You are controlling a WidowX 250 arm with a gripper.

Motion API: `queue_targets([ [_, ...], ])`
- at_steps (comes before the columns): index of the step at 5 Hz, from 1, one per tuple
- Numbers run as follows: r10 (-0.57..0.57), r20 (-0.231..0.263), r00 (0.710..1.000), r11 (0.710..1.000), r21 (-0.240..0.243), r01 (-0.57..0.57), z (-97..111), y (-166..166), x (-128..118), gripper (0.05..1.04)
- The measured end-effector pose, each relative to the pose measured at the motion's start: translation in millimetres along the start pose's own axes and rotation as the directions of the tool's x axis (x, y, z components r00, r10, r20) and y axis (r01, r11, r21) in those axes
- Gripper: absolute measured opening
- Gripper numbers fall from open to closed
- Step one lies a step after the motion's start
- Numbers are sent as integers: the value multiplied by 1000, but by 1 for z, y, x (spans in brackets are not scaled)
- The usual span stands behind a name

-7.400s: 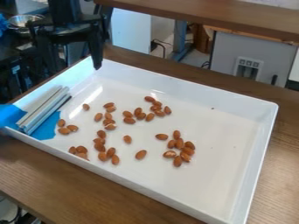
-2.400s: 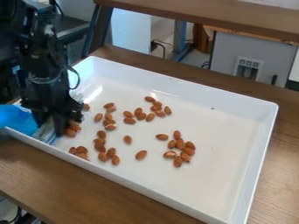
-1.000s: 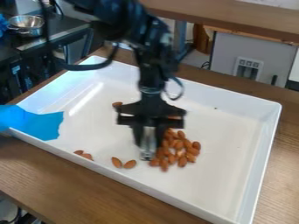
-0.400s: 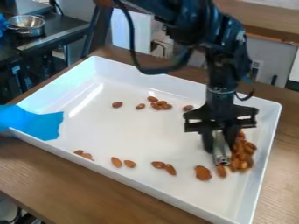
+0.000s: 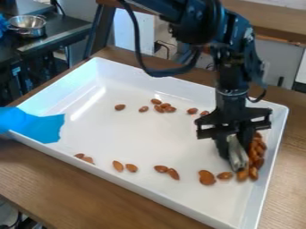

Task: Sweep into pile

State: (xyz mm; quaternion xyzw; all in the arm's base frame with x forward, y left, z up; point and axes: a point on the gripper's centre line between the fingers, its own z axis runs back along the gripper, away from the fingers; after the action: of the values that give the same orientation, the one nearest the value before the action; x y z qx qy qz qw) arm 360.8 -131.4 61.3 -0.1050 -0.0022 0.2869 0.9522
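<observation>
Brown oval almonds (image 5: 259, 154), partly swept: one heap against the 3-to-4 o'clock wall of a white rectangular tray (image 5: 131, 134).
Black gripper (image 5: 235, 157) beside heap; fingers parted only by the width of the silver metal bar (image 5: 237, 152) they grip. Remaining: loose almonds, singly and in small clusters, at 12 to 1 and 5 to 8 o'clock, seemingly needing further strokes.
</observation>
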Motion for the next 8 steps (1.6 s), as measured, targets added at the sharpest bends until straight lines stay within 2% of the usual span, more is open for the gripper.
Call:
queue_targets([
  [1, 64, 6, 998, 996, -56, -64, 42, 24, 6, 380],
  [2, 235, 28, 972, 965, -123, -230, 92, 66, 22, 380],
  [3, 368, 29, 929, 927, -82, -365, 110, 105, 21, 380],
  [4, 595, 16, 803, 803, 6, -595, 102, 147, 21, 380],
  [5, 724, -4, 690, 688, 73, -722, 86, 158, 13, 380],
  [6, 826, 31, 563, 553, 148, -820, 76, 168, 12, 380],
  [7, 868, 70, 492, 471, 195, -860, 69, 170, 8, 380],
  [8, 881, 140, 451, 411, 246, -878, 62, 176, 11, 380],
])
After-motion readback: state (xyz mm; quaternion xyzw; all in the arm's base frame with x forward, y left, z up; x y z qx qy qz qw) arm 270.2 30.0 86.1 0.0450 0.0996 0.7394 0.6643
